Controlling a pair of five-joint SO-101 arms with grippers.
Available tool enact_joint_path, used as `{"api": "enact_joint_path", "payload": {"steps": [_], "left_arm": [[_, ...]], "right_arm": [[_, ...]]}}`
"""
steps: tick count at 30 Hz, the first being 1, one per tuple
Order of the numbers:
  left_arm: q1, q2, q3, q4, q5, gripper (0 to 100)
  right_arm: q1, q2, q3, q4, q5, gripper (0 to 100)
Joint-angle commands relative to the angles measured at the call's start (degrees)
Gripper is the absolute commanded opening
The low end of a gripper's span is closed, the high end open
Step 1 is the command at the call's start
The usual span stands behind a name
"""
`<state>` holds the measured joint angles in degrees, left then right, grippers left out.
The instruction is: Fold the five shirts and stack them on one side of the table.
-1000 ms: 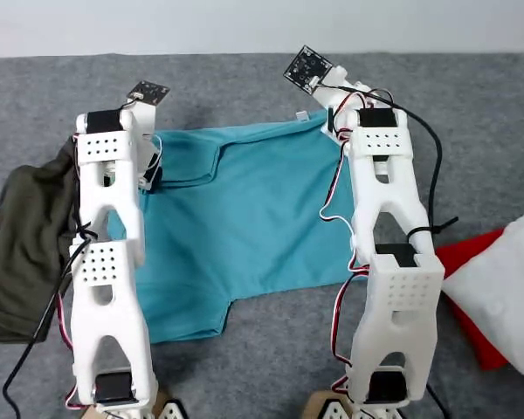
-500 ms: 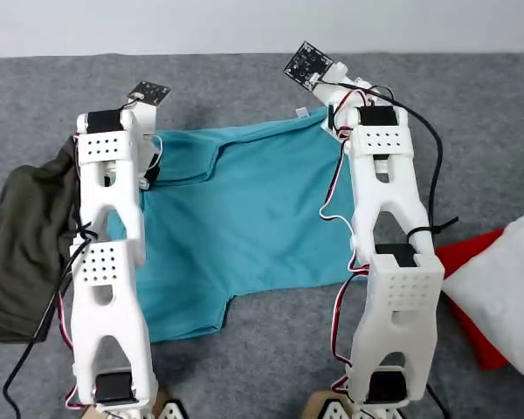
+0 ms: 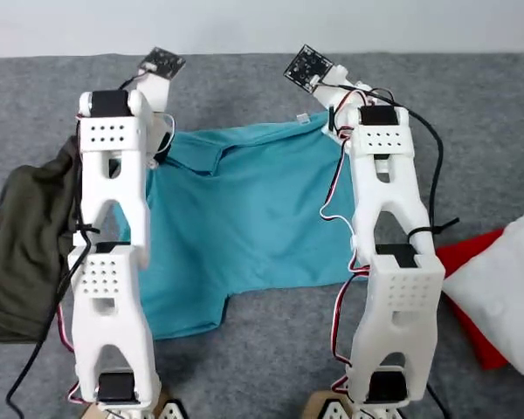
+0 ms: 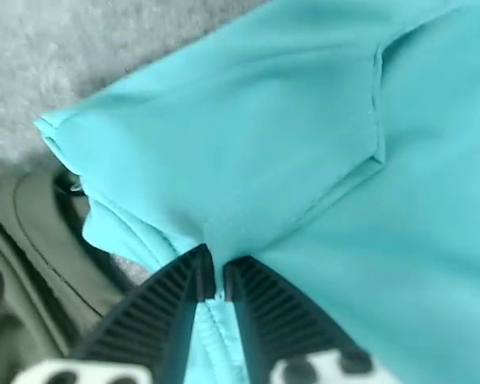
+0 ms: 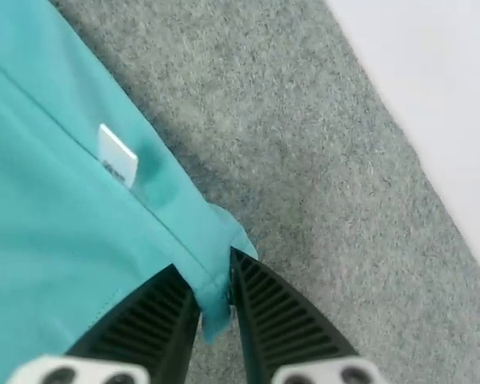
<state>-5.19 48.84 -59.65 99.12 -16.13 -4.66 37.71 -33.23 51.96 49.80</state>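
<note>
A teal shirt point(image 3: 244, 227) lies spread on the grey table between my two arms. My left gripper point(image 4: 213, 276) is shut on a bunched edge of the teal shirt point(image 4: 320, 184) near its far left corner, which is lifted off the table. My right gripper point(image 5: 214, 282) is shut on the hem of the teal shirt point(image 5: 56, 216) at its far right corner, close to a small white label point(image 5: 117, 165). An olive-green shirt point(image 3: 22, 236) lies crumpled at the left, and it also shows dark beside the left fingers point(image 4: 24, 264).
A white garment point(image 3: 506, 297) over a red one point(image 3: 472, 257) sits at the right edge of the table. Bare grey table point(image 3: 244, 87) runs along the far side up to a pale wall. Both white arms stretch over the near half.
My left arm has risen and moved away from the near edge, pulling the shirt's far left corner up and inward. The right arm has barely shifted.
</note>
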Motion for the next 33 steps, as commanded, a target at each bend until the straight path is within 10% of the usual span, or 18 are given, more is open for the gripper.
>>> {"api": "enact_joint_path", "payload": {"steps": [1,10,33], "left_arm": [[0.4,-3.3,-0.1,1.3,0.3,0],[-2.3,5.5,-0.7,1.2,0.4,17],[-2.5,10.5,-0.7,0.1,0.2,0]], "right_arm": [[0.0,-5.5,-3.2,0.2,0.5,0.9],[0.0,-5.4,-3.0,0.2,0.5,0.9],[0.0,-5.4,-2.9,0.3,0.5,0.9]]}}
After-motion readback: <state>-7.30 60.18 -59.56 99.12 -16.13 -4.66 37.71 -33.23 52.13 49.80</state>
